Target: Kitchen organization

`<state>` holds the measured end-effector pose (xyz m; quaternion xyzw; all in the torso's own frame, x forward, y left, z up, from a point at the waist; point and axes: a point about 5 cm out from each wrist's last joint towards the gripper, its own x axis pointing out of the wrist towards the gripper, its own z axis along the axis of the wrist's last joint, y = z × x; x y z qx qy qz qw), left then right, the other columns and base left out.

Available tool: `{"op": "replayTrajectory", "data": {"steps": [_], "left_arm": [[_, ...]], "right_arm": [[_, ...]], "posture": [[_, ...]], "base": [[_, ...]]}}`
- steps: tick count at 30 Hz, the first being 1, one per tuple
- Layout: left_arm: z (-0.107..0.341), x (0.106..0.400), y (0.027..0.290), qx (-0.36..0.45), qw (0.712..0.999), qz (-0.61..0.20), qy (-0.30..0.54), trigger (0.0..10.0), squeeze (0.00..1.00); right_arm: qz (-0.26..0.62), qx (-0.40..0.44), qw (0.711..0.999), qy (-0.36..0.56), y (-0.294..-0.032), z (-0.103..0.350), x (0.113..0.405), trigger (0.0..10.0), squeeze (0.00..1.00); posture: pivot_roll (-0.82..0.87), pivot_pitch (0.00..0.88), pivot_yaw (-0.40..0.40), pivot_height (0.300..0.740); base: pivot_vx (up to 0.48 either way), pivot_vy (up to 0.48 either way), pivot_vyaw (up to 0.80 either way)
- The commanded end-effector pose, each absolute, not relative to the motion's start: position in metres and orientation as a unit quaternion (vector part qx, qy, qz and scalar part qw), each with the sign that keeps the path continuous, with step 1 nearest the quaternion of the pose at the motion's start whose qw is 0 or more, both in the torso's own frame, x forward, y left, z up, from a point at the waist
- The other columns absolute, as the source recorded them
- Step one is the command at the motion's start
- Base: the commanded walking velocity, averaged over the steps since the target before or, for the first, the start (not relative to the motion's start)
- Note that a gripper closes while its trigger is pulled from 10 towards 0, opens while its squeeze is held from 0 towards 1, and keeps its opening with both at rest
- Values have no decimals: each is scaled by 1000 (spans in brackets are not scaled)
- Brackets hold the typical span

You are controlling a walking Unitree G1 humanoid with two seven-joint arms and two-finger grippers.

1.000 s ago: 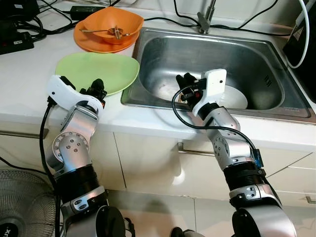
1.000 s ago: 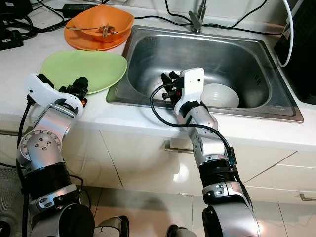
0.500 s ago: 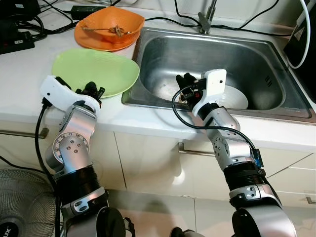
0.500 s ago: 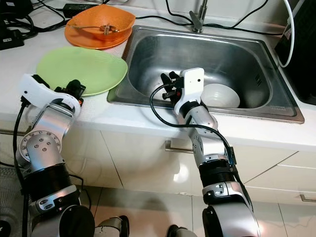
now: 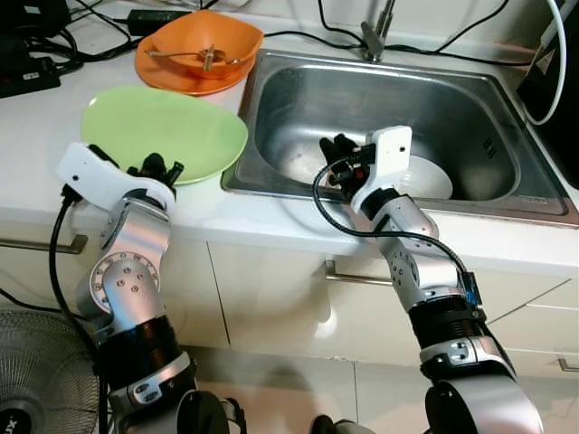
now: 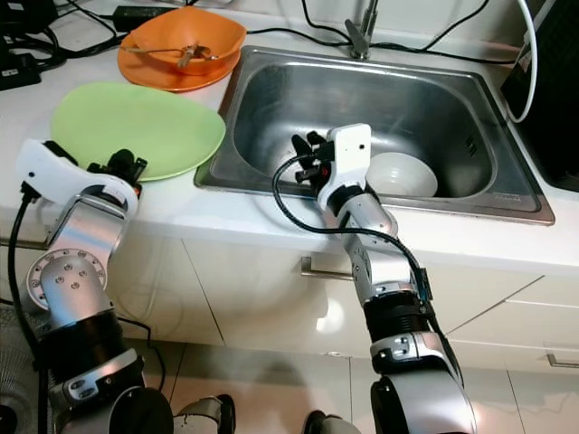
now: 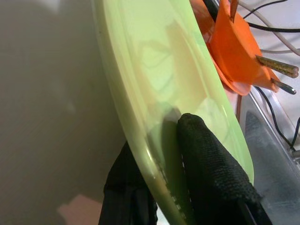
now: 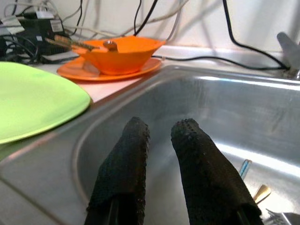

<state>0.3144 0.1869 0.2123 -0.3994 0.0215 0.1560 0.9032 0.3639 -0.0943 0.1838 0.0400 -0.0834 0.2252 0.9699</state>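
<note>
A pale green plate (image 5: 163,131) lies on the white counter left of the steel sink (image 5: 298,90). My left gripper (image 5: 156,168) is shut on the plate's near rim, one finger (image 7: 206,154) on top and the other underneath. An orange bowl (image 5: 204,45) holding utensils stands on an orange plate (image 5: 167,77) behind it. My right gripper (image 5: 333,154) hovers inside the sink's left half, open with nothing held. A white bowl (image 5: 432,179) rests in the sink just right of that gripper. Some cutlery (image 8: 255,190) lies on the sink floor.
The tap (image 5: 375,36) rises behind the sink. Black cables and a power adapter (image 5: 158,18) run along the back of the counter. A dark appliance (image 5: 556,81) stands at the far right. A fan (image 5: 36,380) sits on the floor at the left.
My left gripper has drawn the green plate leftward, away from the sink's edge. The right gripper has stayed almost still over the sink.
</note>
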Motion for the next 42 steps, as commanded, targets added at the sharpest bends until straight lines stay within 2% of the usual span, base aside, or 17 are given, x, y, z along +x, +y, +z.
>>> {"op": "replayTrajectory", "data": {"steps": [1, 13, 23, 24, 25, 26, 42], "left_arm": [[213, 313, 173, -409, 901, 144, 28, 10000, 0], [237, 308, 169, -390, 914, 94, -50, 10000, 0], [240, 307, 167, -386, 917, 81, -64, 10000, 0], [240, 307, 167, -386, 917, 80, -64, 4667, 0], [240, 307, 166, -386, 917, 78, -65, 627, 0], [240, 308, 166, -385, 917, 77, -64, 0, 0], [240, 307, 164, -384, 918, 66, -65, 0, 0]], "right_arm": [[230, 35, 969, -83, -94, 185, 365, 10000, 0], [231, 34, 969, -83, -94, 187, 368, 10000, 0], [230, 33, 969, -84, -94, 186, 369, 10000, 0], [230, 33, 969, -84, -94, 186, 369, 10000, 0], [229, 33, 969, -84, -94, 186, 369, 10000, 0], [229, 34, 969, -84, -94, 186, 369, 10000, 0], [229, 35, 969, -84, -93, 185, 369, 10000, 0]], "posture": [[214, 134, -64, 740], [216, 125, -71, 740], [215, 119, -65, 740], [215, 119, -65, 740], [215, 117, -64, 740], [215, 116, -62, 740], [219, 107, -60, 740]], "base": [[0, 0, 0], [0, 0, 0], [0, 0, 0], [0, 0, 0], [0, 0, 0], [0, 0, 0], [0, 0, 0]]}}
